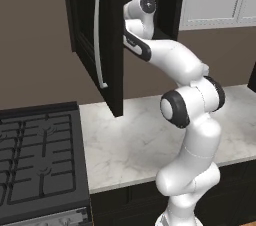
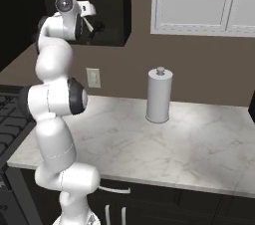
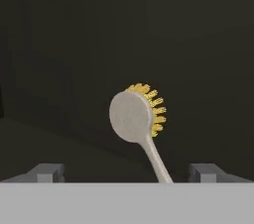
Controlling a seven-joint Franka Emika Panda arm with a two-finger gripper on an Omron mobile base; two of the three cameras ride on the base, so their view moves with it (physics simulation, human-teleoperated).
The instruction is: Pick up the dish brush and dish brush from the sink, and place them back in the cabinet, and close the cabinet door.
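A dish brush (image 3: 132, 117) with a pale cream round head and yellow bristles rests inside the dark cabinet (image 3: 74, 44), its thin handle running down toward me. My gripper (image 3: 128, 171) is open, with one finger tip on each side of the handle and apart from it. From the right base view, the gripper (image 2: 95, 26) reaches into the black cabinet (image 2: 112, 15). The cabinet door (image 1: 112, 60) stands swung open, its silver bar handle (image 1: 99, 40) facing left. The sink is out of view.
A black gas stove (image 1: 35, 160) sits left of the marble counter (image 1: 135, 140). On the counter by the wall stands a white paper towel roll (image 2: 159, 94). White wall cabinets (image 2: 199, 0) hang to the right. A wall outlet (image 2: 93, 77) is below the black cabinet.
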